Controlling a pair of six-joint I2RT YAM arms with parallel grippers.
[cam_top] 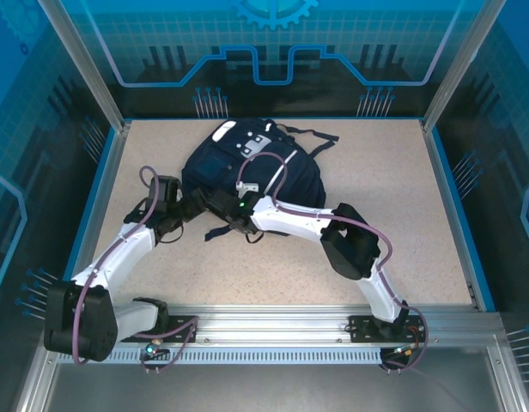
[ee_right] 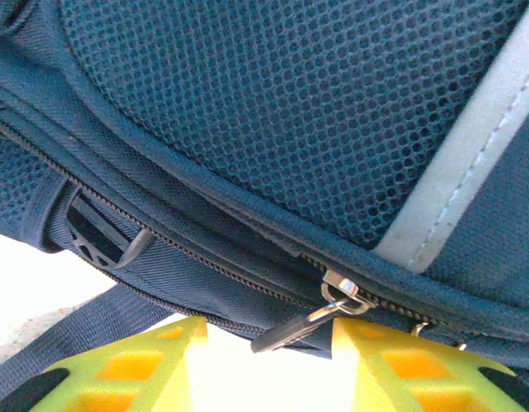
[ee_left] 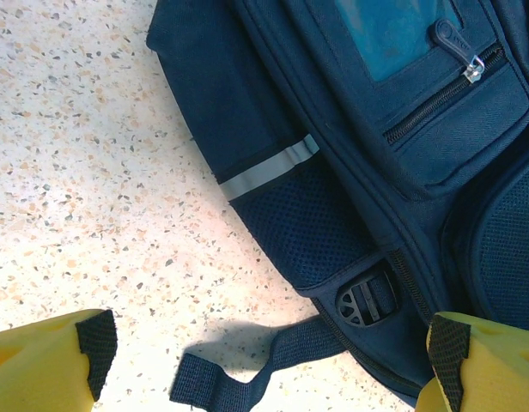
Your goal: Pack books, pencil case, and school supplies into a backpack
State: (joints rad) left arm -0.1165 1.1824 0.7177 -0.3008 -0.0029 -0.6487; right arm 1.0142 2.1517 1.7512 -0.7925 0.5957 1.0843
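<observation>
1. The backpack [cam_top: 247, 167] lies flat on the bench [cam_top: 376, 249], in the middle and toward the far side, with its white patches at the far end and its bottom edge facing the arms.
2. The right fingers [ee_right: 127, 378] are at the backpack's near edge. They stand partly apart, with the dark zipper pull [ee_right: 286, 333] hanging in the gap between them. Neither finger pinches it, so nothing is grasped yet.
3. The left fingers [ee_left: 41, 360] are spread wide and released, hovering over the backpack's near-left corner. Below them are a loose strap [ee_left: 247, 378] on the bench, a black buckle [ee_left: 367, 300] and the grey stripe [ee_left: 269, 167] on the side pocket.
4. The step in hand looks like working the main zipper, with the right arm lining up on the pull. Whether the zipper is to be opened or closed cannot be told from here.
5. The next move calls for the right fingers to clench squarely on the small pull. It hangs at an angle and sits nearer one finger, so it could slip out sideways.
6. The soft fabric will likely drag along with the zipper. The left fingers are well placed to pin or pinch the near-left corner and hold the backpack down.
</observation>
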